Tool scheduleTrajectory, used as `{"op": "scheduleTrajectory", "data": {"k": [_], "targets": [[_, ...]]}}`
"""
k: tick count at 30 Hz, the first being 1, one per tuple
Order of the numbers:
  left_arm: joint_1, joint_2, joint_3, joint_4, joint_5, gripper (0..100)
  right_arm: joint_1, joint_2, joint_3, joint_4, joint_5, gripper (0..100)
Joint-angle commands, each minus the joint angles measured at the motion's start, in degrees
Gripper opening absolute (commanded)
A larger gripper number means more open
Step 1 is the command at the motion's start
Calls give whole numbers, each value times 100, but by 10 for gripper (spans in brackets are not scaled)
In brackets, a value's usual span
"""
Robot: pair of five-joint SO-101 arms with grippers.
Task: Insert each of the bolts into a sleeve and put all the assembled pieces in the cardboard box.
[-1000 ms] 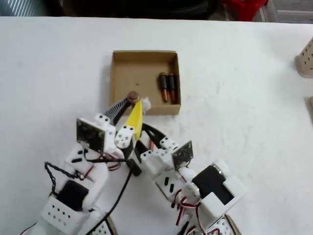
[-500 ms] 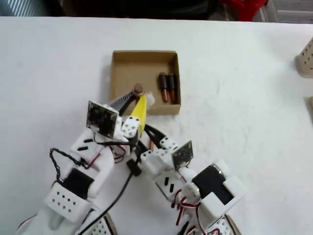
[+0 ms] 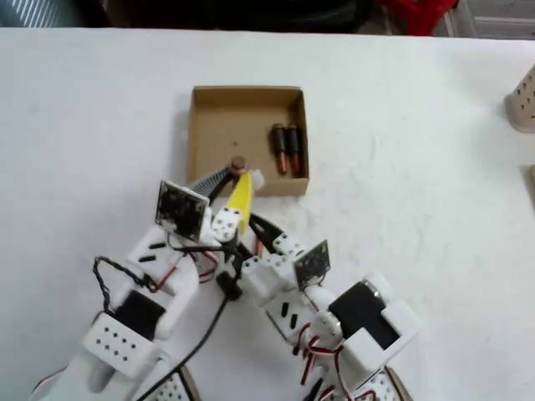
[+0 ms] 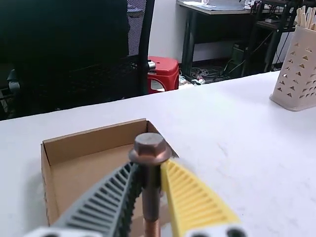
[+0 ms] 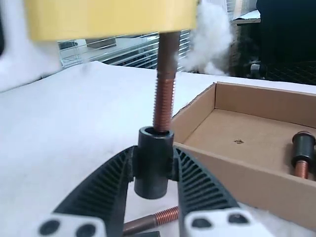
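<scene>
The left fingers (image 4: 190, 197) pinch a bolt (image 4: 149, 148) head-up, likely so its threaded tip lines up with the mouth of the black sleeve (image 5: 153, 173); the right fingers (image 5: 106, 192) clamp that upright just beside the cardboard box (image 5: 232, 173), handy for dropping in

White arms (image 3: 134, 309) carry black cables (image 3: 203, 332); left tool (image 4: 150, 173) pairs grey and yellow ribbed fingers (image 4: 190, 197) (right tool (image 5: 153, 170): black).

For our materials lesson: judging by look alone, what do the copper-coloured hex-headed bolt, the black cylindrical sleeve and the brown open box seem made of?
The copper-coloured hex-headed bolt: probably metal, copper-toned finish; crisp threads, slight sheen. The black cylindrical sleeve: matt black, plastic or coated metal; cannot tell. The brown open box: cardboard; dull, thin folded walls.
</scene>
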Motion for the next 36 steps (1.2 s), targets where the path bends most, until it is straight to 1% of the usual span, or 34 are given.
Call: {"op": "scheduleTrajectory", "data": {"k": [1,3,7,9,13,18,31,34,36], "targets": [[40,-514,-18,-149,448,21,4,-189,-35,-4,53,16],[66,-831,132,-114,484,21,4,-189,-35,-4,53,16],[75,-1253,308,457,484,22,4,-189,-35,-4,53,16],[48,-1341,369,563,475,22,4,-189,-35,-4,53,16],[40,-1349,396,563,475,22,-4,-189,-26,-4,53,16],[40,-1341,404,334,475,22,-4,-189,-26,-4,53,16],[40,-1341,387,308,466,22,-31,-198,53,-31,53,16],[31,-1332,387,35,466,22,-31,-198,44,-31,53,16],[31,-1332,378,18,466,22,-31,-198,44,-31,53,16]]}}
